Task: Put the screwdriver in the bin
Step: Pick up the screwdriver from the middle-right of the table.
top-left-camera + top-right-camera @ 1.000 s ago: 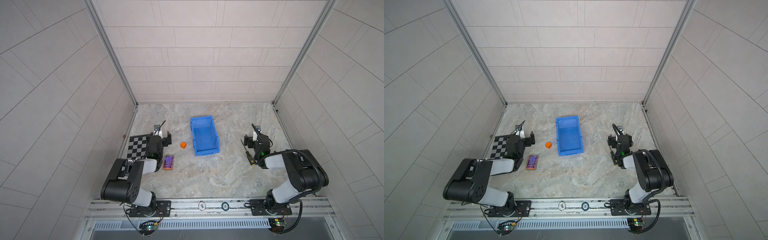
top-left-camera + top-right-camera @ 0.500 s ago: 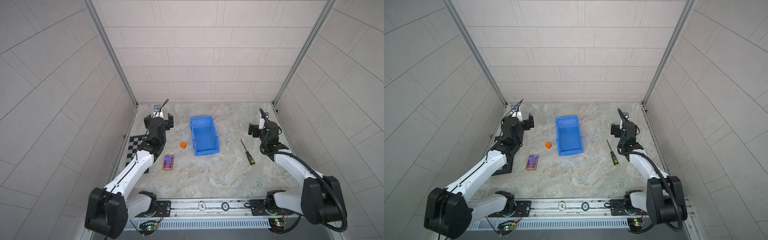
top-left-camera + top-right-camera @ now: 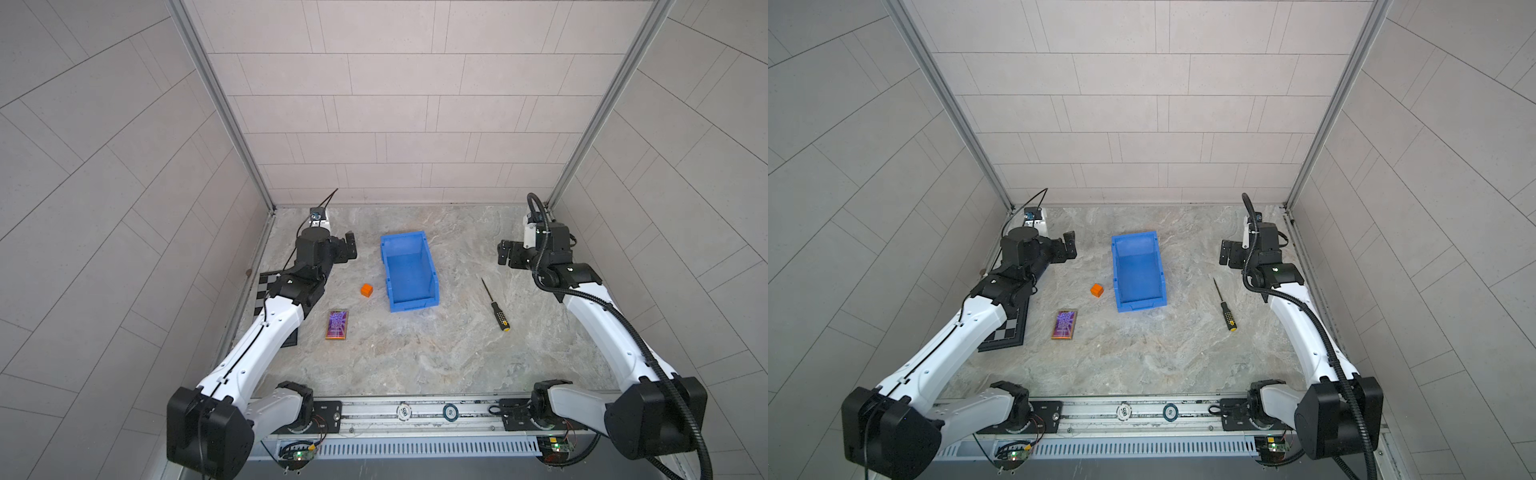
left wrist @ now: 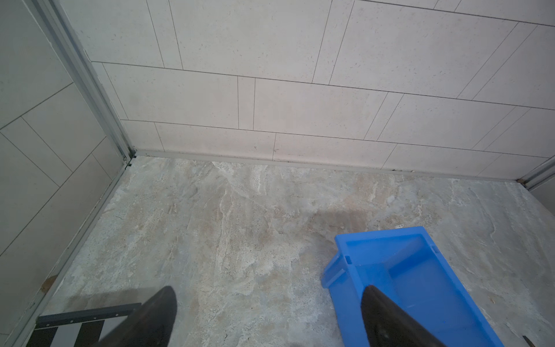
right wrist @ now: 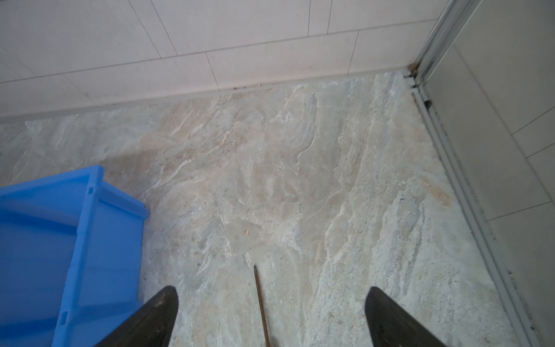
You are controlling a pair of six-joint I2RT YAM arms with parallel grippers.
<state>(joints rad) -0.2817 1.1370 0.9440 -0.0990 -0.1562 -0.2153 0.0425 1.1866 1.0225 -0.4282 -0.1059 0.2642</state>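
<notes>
I'm looking into a booth walled with pale grey tiles, with aluminium posts in the far corners. The marbled grey-beige tabletop (image 3: 415,365) is matte and mottled, with a faint shadow behind the bin.

The screwdriver (image 3: 493,305) lies flat on that surface, on my right side. It is slim, with a long thin dark shaft, a black handle speckled with yellow dots and a yellow end cap. Its tip points toward the back wall and its cap toward the base rail. I can't make out the blade type at this size.

The bin (image 3: 409,282) is bright blue with tall walls and a lower front lip facing the rail. It sits mid-table, well apart from the screwdriver, with nothing in it.

The right gripper (image 3: 503,252) hovers near the tip end without touching, its fingers spread wide and holding nothing. In the right wrist view the shaft (image 5: 260,303) shows between them, down on the table.

The left gripper (image 3: 350,247) hangs on the other side of the bin, also spread and holding nothing.

An orange cube (image 3: 366,290) sits just beside the bin's left wall. A purple card (image 3: 337,325) and a checkerboard (image 3: 1007,328) lie nearer the left arm.
</notes>
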